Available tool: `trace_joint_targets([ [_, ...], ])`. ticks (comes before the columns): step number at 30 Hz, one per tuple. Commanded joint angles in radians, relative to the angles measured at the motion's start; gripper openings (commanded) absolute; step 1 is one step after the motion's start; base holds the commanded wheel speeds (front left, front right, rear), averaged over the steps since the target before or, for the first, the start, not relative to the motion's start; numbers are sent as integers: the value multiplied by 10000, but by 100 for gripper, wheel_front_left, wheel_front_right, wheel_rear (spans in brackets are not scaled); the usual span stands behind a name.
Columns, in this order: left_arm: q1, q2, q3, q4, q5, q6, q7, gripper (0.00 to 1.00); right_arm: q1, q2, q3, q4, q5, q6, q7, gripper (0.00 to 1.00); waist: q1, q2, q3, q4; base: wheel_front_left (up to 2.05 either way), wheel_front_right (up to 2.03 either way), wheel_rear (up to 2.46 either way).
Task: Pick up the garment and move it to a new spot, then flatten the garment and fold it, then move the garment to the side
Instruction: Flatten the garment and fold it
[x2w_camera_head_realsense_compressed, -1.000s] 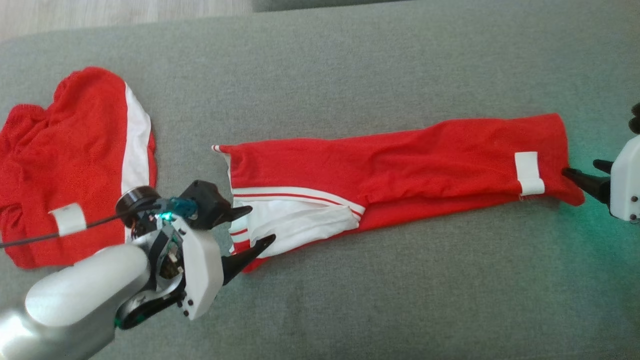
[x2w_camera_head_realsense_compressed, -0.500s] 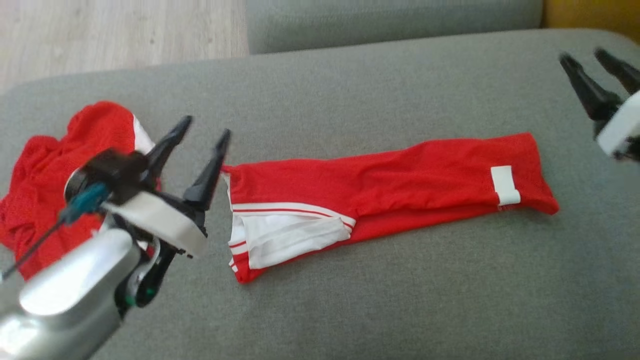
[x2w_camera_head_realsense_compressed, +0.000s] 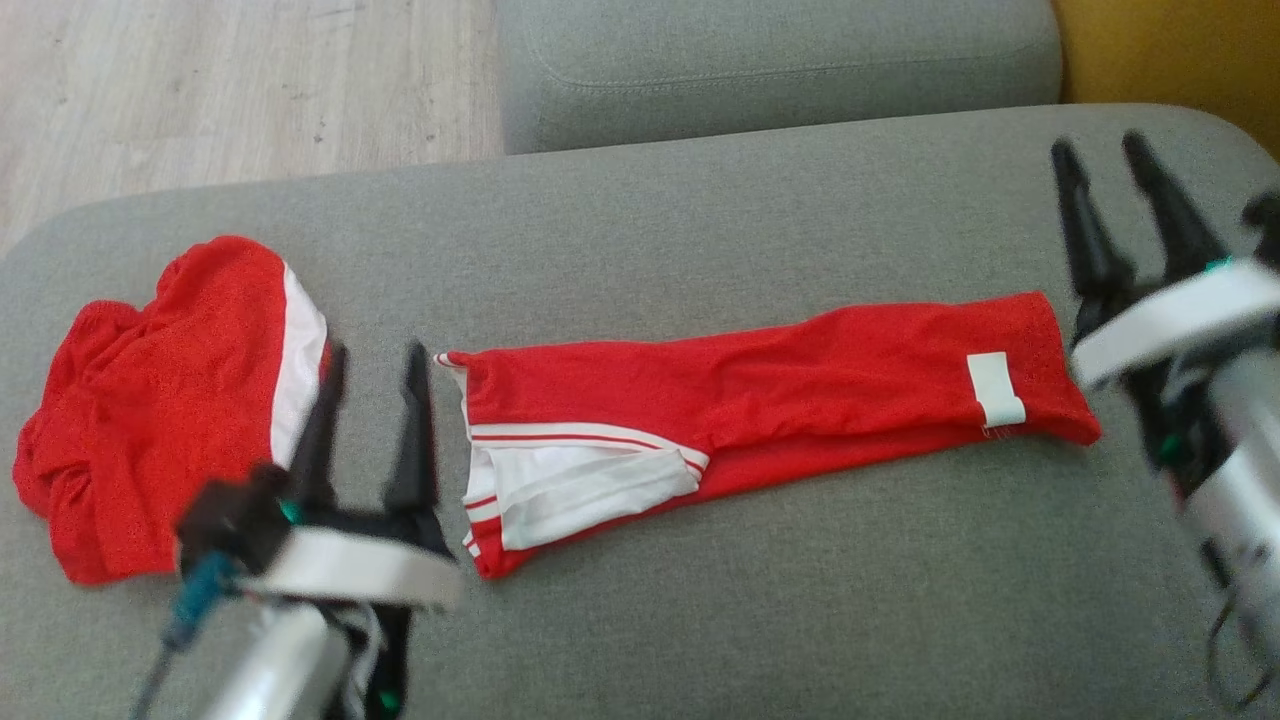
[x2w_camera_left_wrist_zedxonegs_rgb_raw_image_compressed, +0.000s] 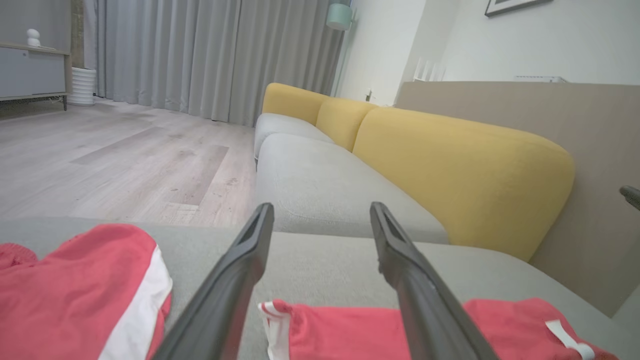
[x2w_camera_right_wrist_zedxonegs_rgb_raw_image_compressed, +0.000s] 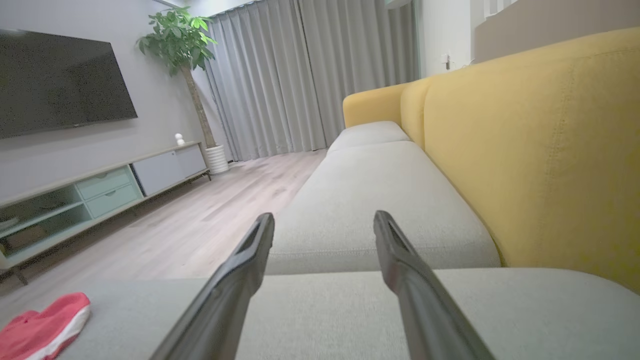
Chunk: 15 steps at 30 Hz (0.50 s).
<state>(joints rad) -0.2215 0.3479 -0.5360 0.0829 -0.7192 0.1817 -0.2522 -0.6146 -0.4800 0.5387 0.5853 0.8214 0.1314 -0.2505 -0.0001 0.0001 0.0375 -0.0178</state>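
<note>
Grey sofa seat under red garment, yellow backrest, wooden floor; left hand, right hand apart, empty.

Cushion bare round garment; red heap crowds L side.

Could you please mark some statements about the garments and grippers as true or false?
1. The left gripper is open and holds nothing. True.
2. The right gripper grips the long red garment. False: it is open and empty.
3. A second red garment lies bunched to the left of the long one. True.
4. The long garment is piled in a heap. False: it lies stretched out on the grey sofa seat.
</note>
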Motion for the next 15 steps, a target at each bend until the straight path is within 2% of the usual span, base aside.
trace_joint_targets([
  [1,-117,-134,633,-284,587,-188,-93,100,758,372,-621,-348,-878,-7,-109,100,1,-1,-12,-16,0,0,0],
  [5,802,-1126,1552,-56,1904,-699,-94,100,2493,1832,-2525,-952,-3419,-7,-110,100,1,-1,-80,-83,0,0,0],
  [9,1413,-1870,2445,148,2979,-1358,-94,100,3732,3056,-3580,-1547,-5083,-7,-111,100,1,-1,-110,-131,0,0,0],
  [12,1620,-2163,2746,417,3736,-1821,-94,100,4176,3542,-3971,-1827,-5776,-7,-111,100,1,-1,-105,-154,0,0,0],
  [15,1653,-2474,3150,551,4046,-2170,-94,100,4313,3701,-4139,-1956,-6175,-7,-111,100,1,-1,-63,-123,0,0,0],
])
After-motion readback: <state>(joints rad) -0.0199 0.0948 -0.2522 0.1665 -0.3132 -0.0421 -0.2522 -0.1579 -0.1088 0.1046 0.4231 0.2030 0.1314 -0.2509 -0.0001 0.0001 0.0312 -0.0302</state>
